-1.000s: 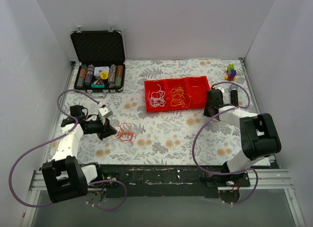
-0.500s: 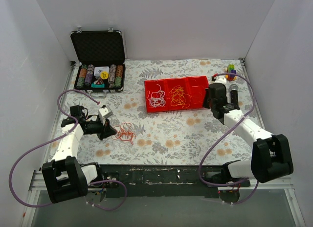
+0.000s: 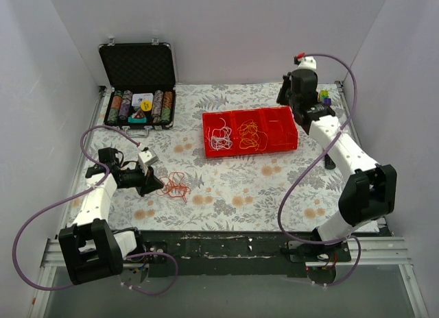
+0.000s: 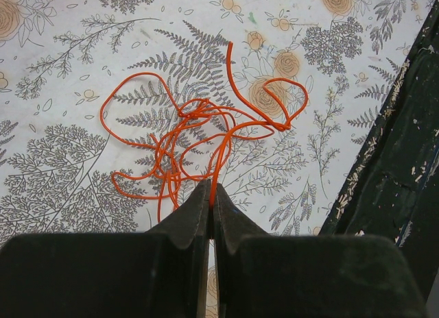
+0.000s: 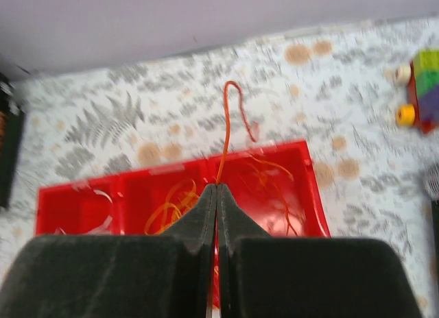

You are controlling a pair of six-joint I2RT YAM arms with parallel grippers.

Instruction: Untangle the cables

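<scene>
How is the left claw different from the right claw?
The left gripper sits low by the table, while the right gripper is raised high near the red tray. The left gripper pinches a strand of the red tangle lying on the table; the right gripper pinches a single red strand. Both are shut on a thin red cable.

Each arm is built from white tubular links joined by boxy black joint housings; this applies to the left arm [image 3: 96,198] and the right arm [image 3: 341,141] alike. A thick purple cable [image 3: 282,198] is routed outside each arm, between base and wrist. The right arm's wrist carries a white cap [image 3: 309,62] with a small red tip. The left end effector [image 4: 210,198] and right end effector [image 5: 216,189] match: two matte black fingers [image 4: 182,225], broad at the root, tapering to thin wedge tips.
</scene>
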